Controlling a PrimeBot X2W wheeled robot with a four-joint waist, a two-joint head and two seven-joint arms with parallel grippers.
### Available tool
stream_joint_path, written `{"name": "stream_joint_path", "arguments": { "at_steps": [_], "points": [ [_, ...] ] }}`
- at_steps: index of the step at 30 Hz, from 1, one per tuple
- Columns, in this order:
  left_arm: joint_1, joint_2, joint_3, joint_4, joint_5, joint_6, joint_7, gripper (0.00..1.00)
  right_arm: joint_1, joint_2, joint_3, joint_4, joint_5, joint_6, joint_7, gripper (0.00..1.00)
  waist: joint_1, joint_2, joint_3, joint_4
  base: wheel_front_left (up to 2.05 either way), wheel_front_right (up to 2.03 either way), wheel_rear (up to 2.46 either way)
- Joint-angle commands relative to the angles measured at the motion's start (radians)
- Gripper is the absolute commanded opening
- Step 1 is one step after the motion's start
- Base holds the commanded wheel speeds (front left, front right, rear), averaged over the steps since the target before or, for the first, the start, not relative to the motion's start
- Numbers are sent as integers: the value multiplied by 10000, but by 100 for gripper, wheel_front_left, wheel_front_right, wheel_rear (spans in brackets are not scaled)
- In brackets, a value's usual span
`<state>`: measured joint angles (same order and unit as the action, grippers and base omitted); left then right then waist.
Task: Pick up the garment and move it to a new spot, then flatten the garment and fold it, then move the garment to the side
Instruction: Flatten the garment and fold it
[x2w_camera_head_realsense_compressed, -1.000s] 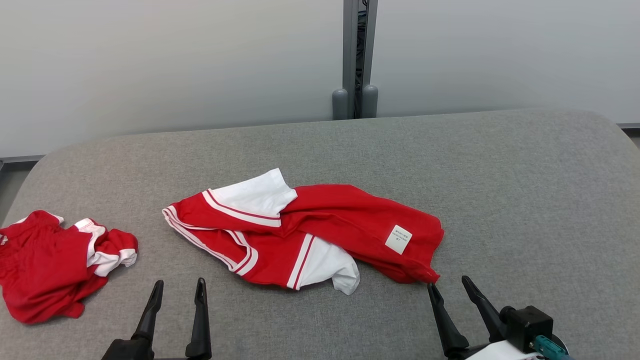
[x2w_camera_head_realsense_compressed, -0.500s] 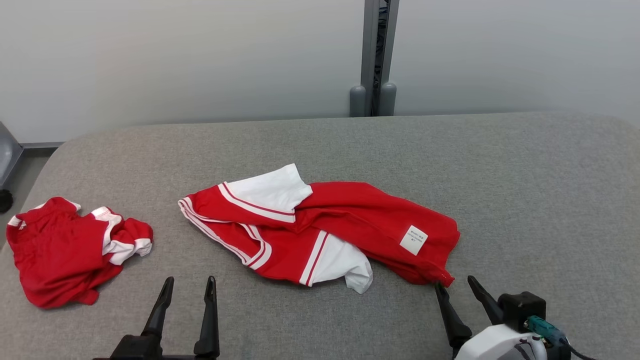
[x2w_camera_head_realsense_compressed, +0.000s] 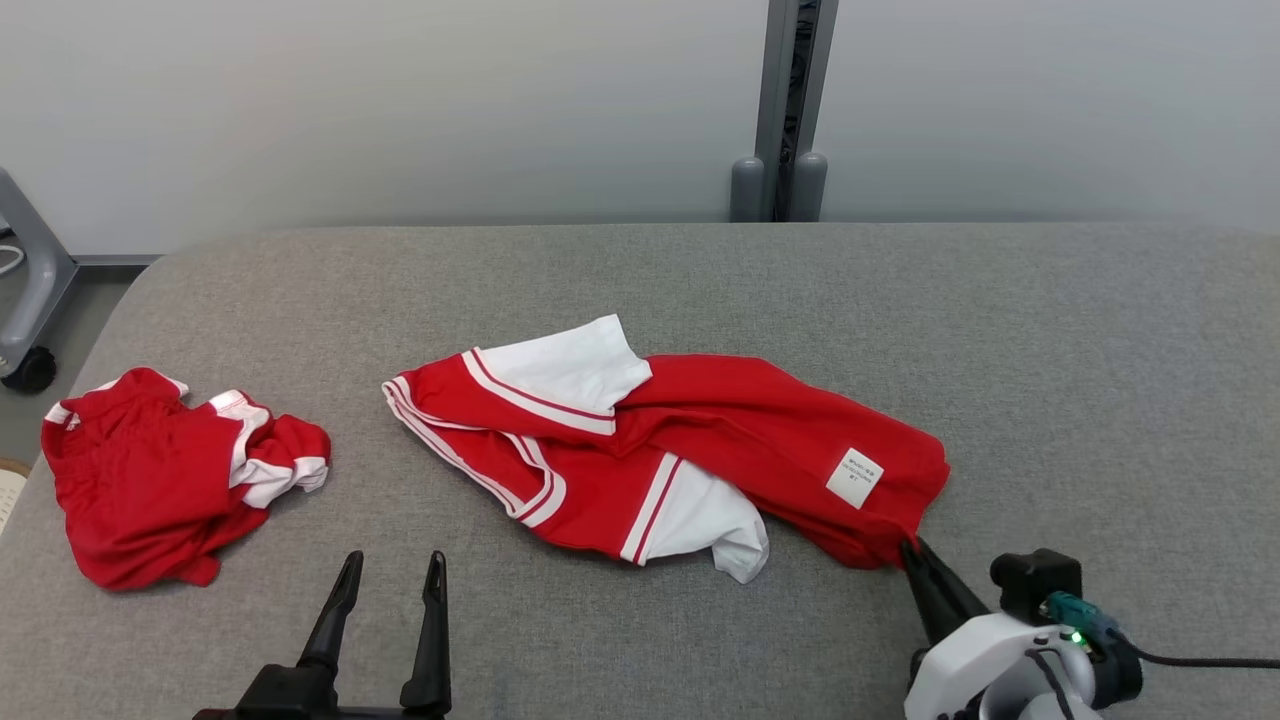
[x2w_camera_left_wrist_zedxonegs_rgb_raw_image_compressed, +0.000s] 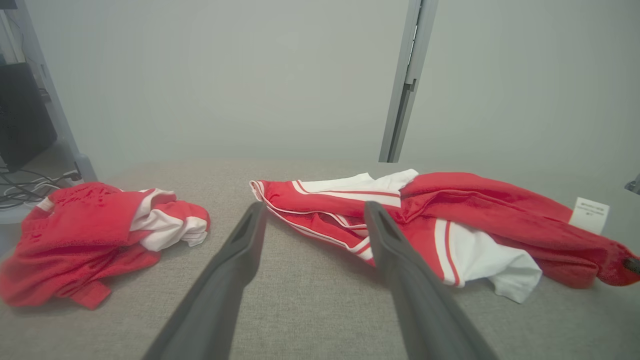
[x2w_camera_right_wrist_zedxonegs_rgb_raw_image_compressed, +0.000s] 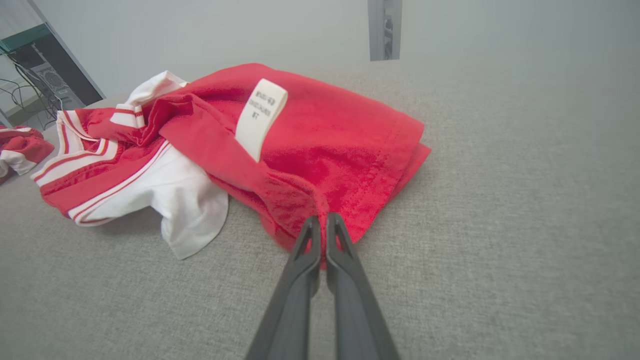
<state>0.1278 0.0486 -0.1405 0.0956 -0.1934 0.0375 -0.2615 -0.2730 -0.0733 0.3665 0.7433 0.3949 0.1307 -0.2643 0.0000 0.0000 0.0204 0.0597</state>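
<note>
The garment (x2w_camera_head_realsense_compressed: 720, 440), red with white panels and stripes, lies crumpled in the middle of the grey padded table (x2w_camera_head_realsense_compressed: 1050, 350). A white label (x2w_camera_head_realsense_compressed: 854, 477) sits on its right part. My right gripper (x2w_camera_head_realsense_compressed: 908, 548) is shut on the red hem at the garment's near right corner. In the right wrist view the fingers (x2w_camera_right_wrist_zedxonegs_rgb_raw_image_compressed: 322, 220) pinch a fold of the garment (x2w_camera_right_wrist_zedxonegs_rgb_raw_image_compressed: 320, 135) just below the label (x2w_camera_right_wrist_zedxonegs_rgb_raw_image_compressed: 261, 117). My left gripper (x2w_camera_head_realsense_compressed: 394, 560) stands open above the bare table, near the front edge and short of the garment (x2w_camera_left_wrist_zedxonegs_rgb_raw_image_compressed: 475, 210). Nothing is between the fingers of the left gripper (x2w_camera_left_wrist_zedxonegs_rgb_raw_image_compressed: 315, 207).
A second red and white garment (x2w_camera_head_realsense_compressed: 160, 470) lies bunched at the table's left edge, also seen as the bunched garment (x2w_camera_left_wrist_zedxonegs_rgb_raw_image_compressed: 95, 230). A grey post (x2w_camera_head_realsense_compressed: 790, 100) rises behind the table against a pale wall. A wheeled stand leg (x2w_camera_head_realsense_compressed: 25, 300) is on the floor at far left.
My right gripper has closed on the garment's near right corner; it stood open just short of it before. The head camera has turned, shifting the whole picture to the right. The left gripper stays open.
</note>
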Motion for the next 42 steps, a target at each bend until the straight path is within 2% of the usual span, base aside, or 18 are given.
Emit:
{"name": "stream_joint_path", "arguments": {
  "at_steps": [1, 8, 15, 18, 25, 26, 28, 29, 35, 38, 42],
  "points": [
    [-204, 33, 42, -2, 73, -6, -34, 100, -136, -194, -56, -23, -65, 2, -17, 0, 0, 0, -3, 7, 0, 0, 0],
    [-263, 33, 51, -71, 43, -6, -34, 100, -418, -1170, -1159, -592, -1097, 1, -17, 0, 0, 0, 175, -86, 0, 0, 0],
    [-463, 33, -41, -25, 51, -78, -34, 100, -786, -1814, -2359, -1051, -2015, 1, -17, 0, 0, 0, 447, -266, 0, 0, 0],
    [-609, 34, -74, 12, 86, -104, -34, 100, -779, -1791, -2534, -914, -2258, 1, -17, 0, 0, 0, 547, -310, 0, 0, 0],
    [-815, 33, -86, 119, 132, -163, -34, 100, -666, -1487, -1857, 591, -2059, 1, -17, 0, 0, 0, 727, -325, 0, 0, 0],
    [-829, 33, -72, 134, 139, -158, -34, 100, -685, -1417, -1835, 721, -1985, 1, -18, 4, 0, 0, 741, -341, 0, 0, 0],
    [-805, 31, -42, 162, 164, -158, -34, 100, -697, -1299, -1811, 843, -1883, 1, -18, 48, 0, 0, 757, -382, 0, 0, 0],
    [-789, 34, -29, 184, 173, -163, -34, 100, -678, -1295, -1850, 855, -1835, 1, -17, 100, 0, 0, 755, -403, 0, 0, 0],
    [-714, 33, 103, 139, 123, -86, -34, 100, -465, -1296, -2617, 297, -2375, 1, -17, 100, 0, 0, 678, -605, 0, 0, 0],
    [-710, 31, 172, 89, -6, -83, -34, 100, -328, -901, -3104, -468, -2800, 2, -17, 100, 0, 0, 605, -728, 0, 0, 0],
    [-666, 31, 195, -3, -164, -97, -34, 100, 42, -350, -2928, -1489, -2907, 1, -18, 100, 0, 0, 378, -811, 0, 0, 0]
  ]
}}
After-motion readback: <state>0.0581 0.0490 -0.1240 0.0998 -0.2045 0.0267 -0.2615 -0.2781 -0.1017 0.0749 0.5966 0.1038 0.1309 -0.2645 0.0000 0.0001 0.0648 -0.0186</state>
